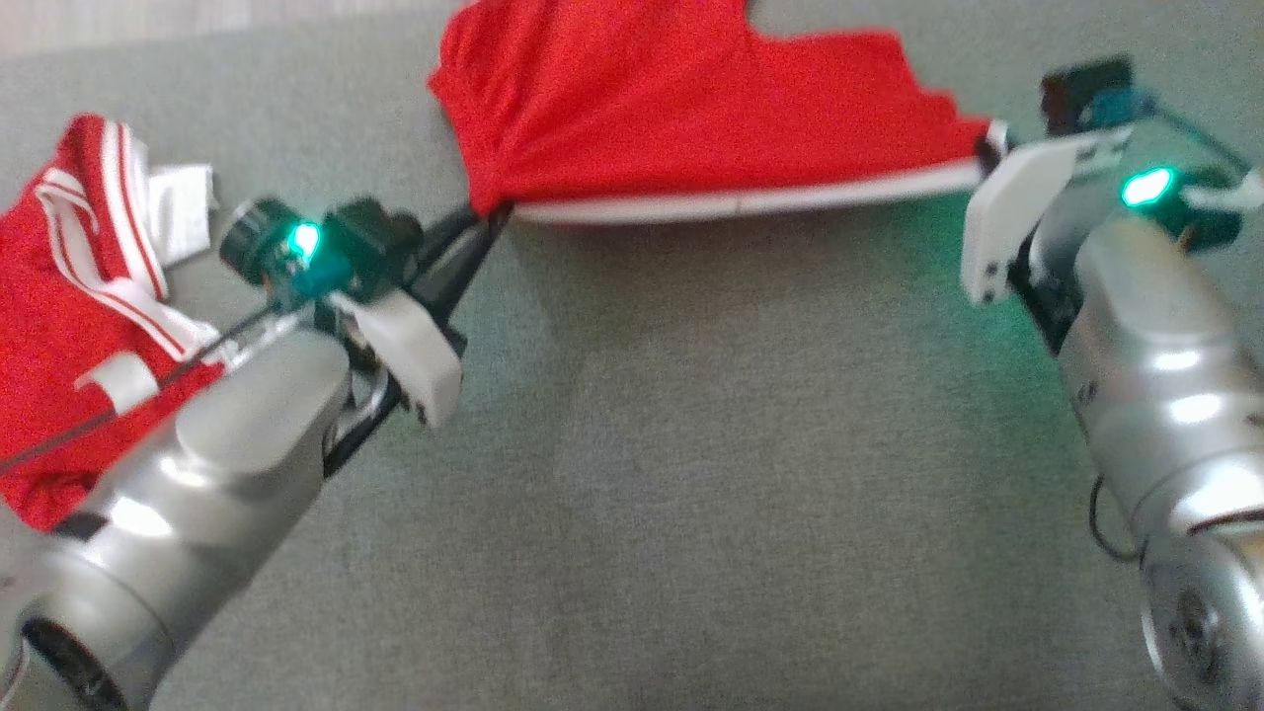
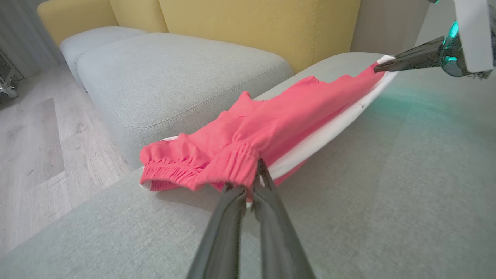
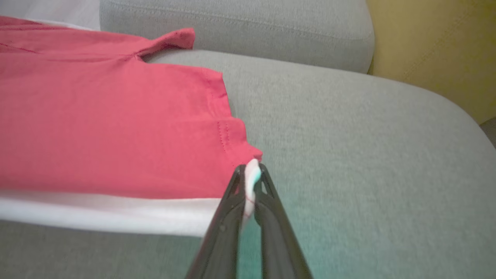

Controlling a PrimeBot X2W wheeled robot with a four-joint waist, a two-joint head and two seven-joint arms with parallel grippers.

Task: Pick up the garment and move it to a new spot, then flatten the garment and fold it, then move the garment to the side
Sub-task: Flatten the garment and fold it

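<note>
left pincer (image 1: pixel 491 215) and right pincer (image 1: pixel 987 146) grip the red garment (image 1: pixel 691 109), stretched taut between them.

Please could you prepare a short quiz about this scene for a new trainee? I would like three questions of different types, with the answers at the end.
1. True or false: the left gripper and the right gripper are both shut on the red garment.
2. Which part of that garment does the left gripper hold? A) the gathered elastic waistband B) a pocket C) nothing
3. In the head view, what lies on the grey cushion beside the left arm?
Key: 1 true; 2 A; 3 a second red garment with white stripes.
</note>
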